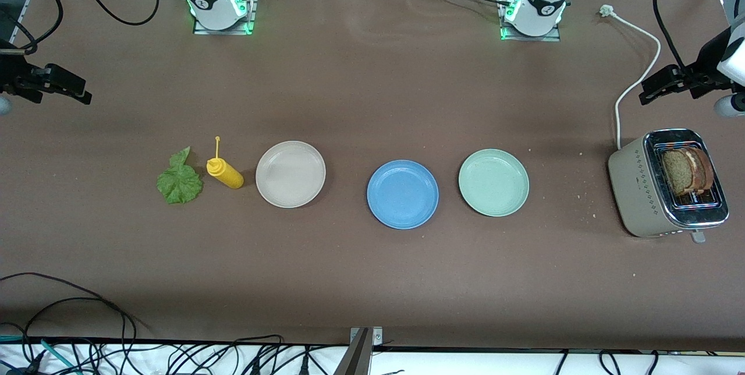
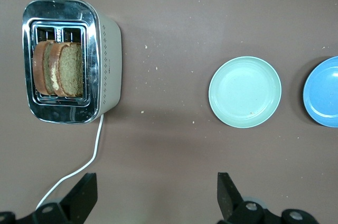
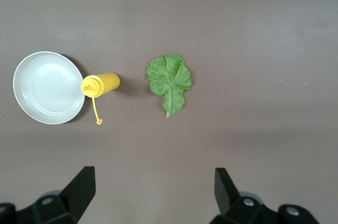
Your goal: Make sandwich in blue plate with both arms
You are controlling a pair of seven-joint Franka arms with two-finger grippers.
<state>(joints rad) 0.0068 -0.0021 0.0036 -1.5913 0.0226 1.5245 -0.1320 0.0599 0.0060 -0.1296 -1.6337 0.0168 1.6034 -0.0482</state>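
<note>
The blue plate (image 1: 403, 194) sits mid-table with nothing on it; its edge shows in the left wrist view (image 2: 323, 93). Two brown bread slices (image 1: 687, 171) stand upright in the toaster's slots (image 2: 58, 69). A ruffled green lettuce leaf (image 1: 179, 180) lies flat toward the right arm's end (image 3: 169, 78). My left gripper (image 2: 157, 179) hangs open over bare table beside the toaster, holding nothing (image 1: 655, 88). My right gripper (image 3: 153, 174) hangs open over bare table by the lettuce, also holding nothing (image 1: 73, 88).
A beige toaster (image 1: 640, 188) stands at the left arm's end, its white cord (image 1: 631, 84) trailing toward the arm bases. A pale green plate (image 1: 493, 182) and a beige plate (image 1: 290, 174) flank the blue one. A yellow squeeze bottle (image 1: 225, 173) lies between lettuce and beige plate.
</note>
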